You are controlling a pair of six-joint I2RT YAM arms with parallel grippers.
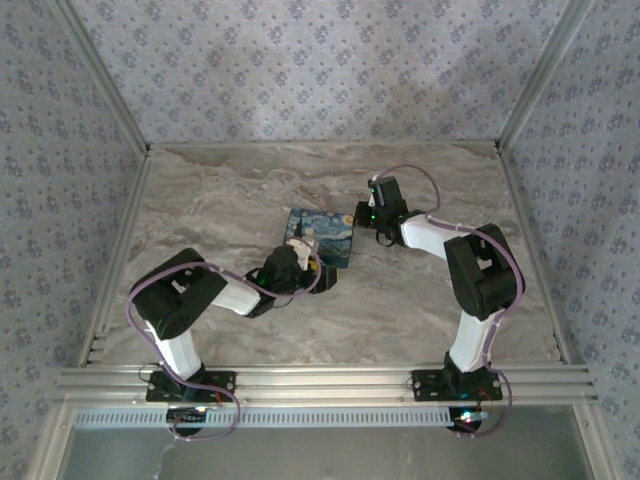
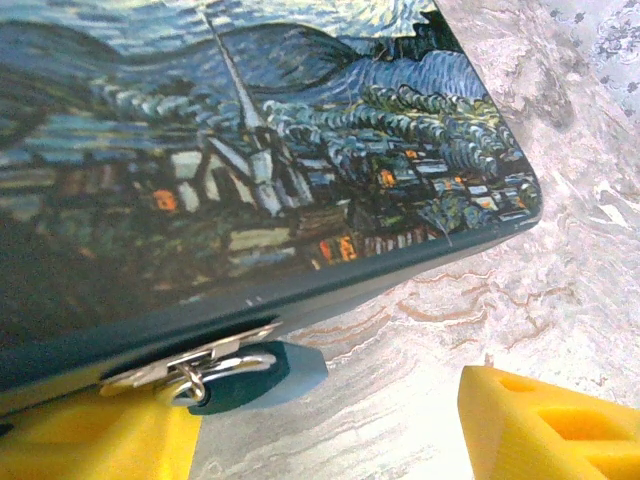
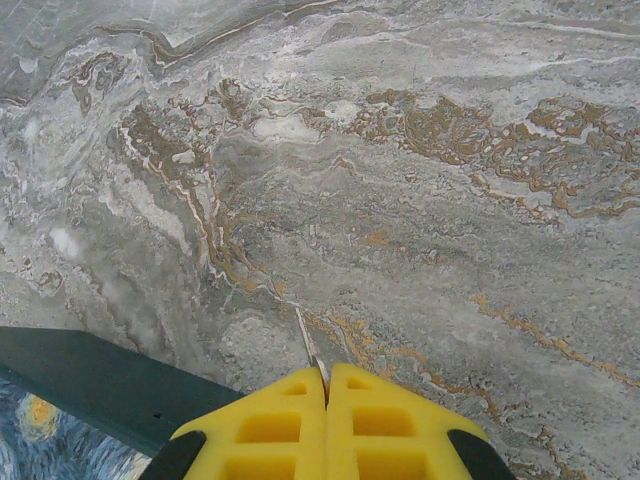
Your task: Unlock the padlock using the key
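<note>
Marble table point(image 1: 250, 190) carries a Starry Night case point(image 1: 322, 236) at its middle. In the left wrist view, a teal padlock point(image 2: 262, 372) hangs from the case's metal clasp point(image 2: 190, 352) at its 6 o'clock edge. The left gripper point(image 2: 330, 430) is released, fingers wide, one just beside the padlock. The right gripper point(image 3: 326, 385), at the case's 2 o'clock, is clenched on a thin key point(image 3: 308, 345) seen edge-on.

Yellow fingers point(image 2: 540, 425) on both tools; silver key point(image 3: 306, 340) at the right tool point(image 3: 325, 380) tip. Before the left tool point(image 2: 330, 430), a box point(image 2: 300, 150) painted with blue night sky; worktop point(image 3: 420, 180) grey-brown marble.
</note>
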